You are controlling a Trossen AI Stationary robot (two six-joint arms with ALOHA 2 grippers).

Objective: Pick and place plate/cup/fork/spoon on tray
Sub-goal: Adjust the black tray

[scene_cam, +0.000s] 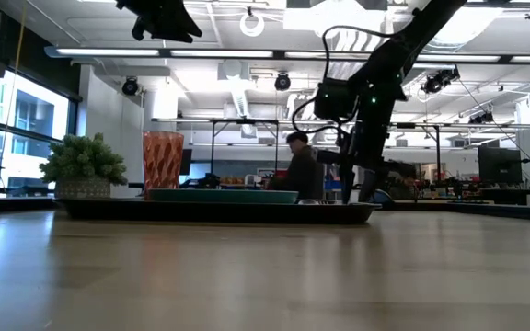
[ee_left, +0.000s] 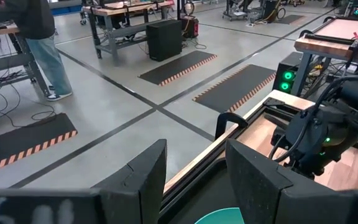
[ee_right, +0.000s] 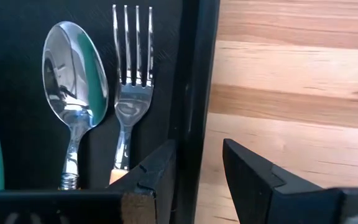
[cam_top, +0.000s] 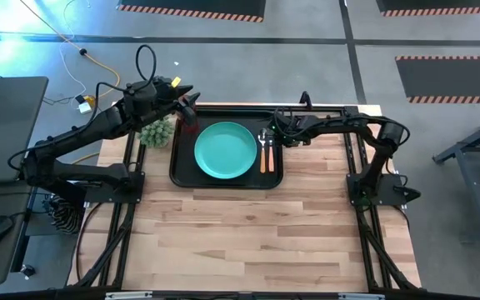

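Note:
The black tray (cam_top: 182,171) lies at the table's far middle. On it sit the teal plate (cam_top: 225,150), the red-brown cup (scene_cam: 162,161) at its far left corner, and the spoon (ee_right: 73,74) and fork (ee_right: 131,81) side by side along its right side. My right gripper (ee_right: 197,180) is open and points steeply down at the tray's right rim (ee_right: 194,93), one finger on each side of it. My left gripper (ee_left: 191,180) hangs open and high above the cup, with nothing between its fingers. My right gripper stands astride the tray's right rim (ee_right: 191,143), coming from above beside the fork's handle. One finger (ee_right: 157,168) is over the tray's inside and the other (ee_right: 247,174) over the bare table. I cannot tell whether either finger touches the rim or the fork.
A green spiky potted plant (cam_top: 157,132) stands on the table just left of the tray. The near half of the wooden table (cam_top: 248,242) is bare. A person (scene_cam: 302,170) is in the room beyond the far edge.

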